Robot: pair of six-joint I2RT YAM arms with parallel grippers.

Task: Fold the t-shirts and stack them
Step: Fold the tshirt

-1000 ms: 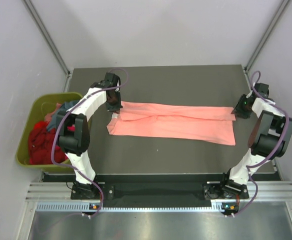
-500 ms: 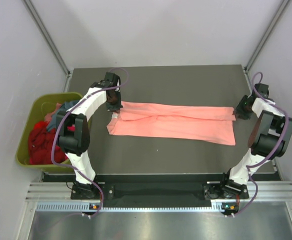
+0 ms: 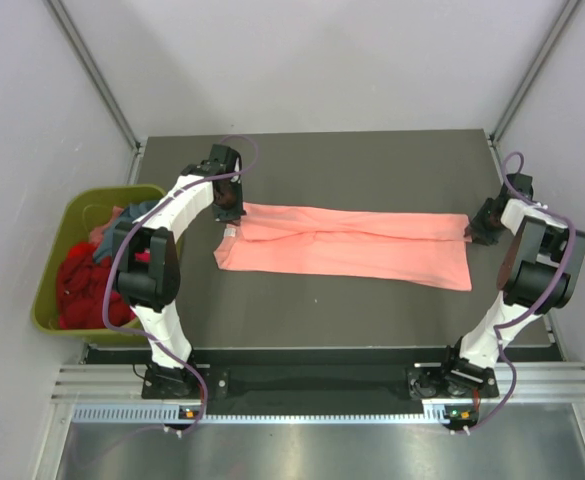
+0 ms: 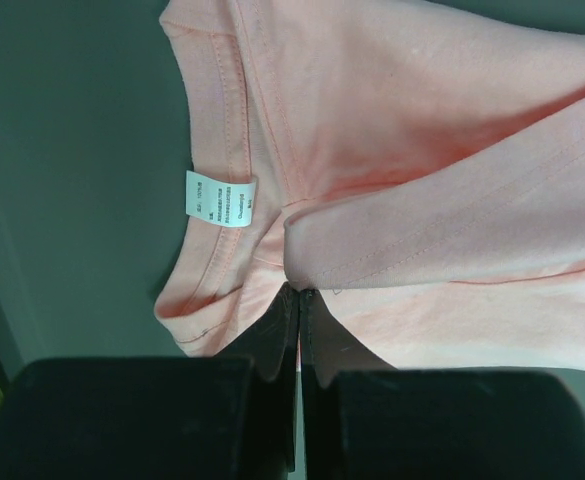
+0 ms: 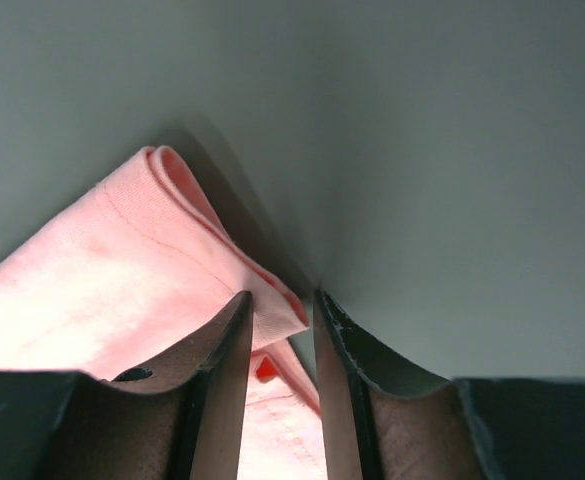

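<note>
Saw the pink shirt [image 3: 347,248] folded into a long flat strip. Lay across the middle of the table [image 3: 372,165], collar end on the left.

From above, found the left claw [image 3: 228,207] at the far left corner of the shirt and the right claw [image 3: 475,226] at the far right corner. Sat low on the cloth, only the right one. Could not tell from up there how the fingers stood.

Looked through the left wrist camera and saw more. Found the black fingers [image 4: 272,345] pressed together, nipping a fold of cloth just beside the collar [image 4: 215,120]. Spotted a small white label [image 4: 220,198] sewn inside the collar, too blurry to read. From above, made it out only as a tiny white speck.

Looked through the right wrist camera next. Saw the rolled edge of the shirt going in between the two fingers [image 5: 217,360]. Had not pinched it yet, with the gap still closing. Saw bare grey table past the cloth.

From above, saw the green bin [image 3: 42,290] off the left side of the table, well apart from the pink shirt. Saw red shirts [image 3: 80,285] heaped inside it.
</note>
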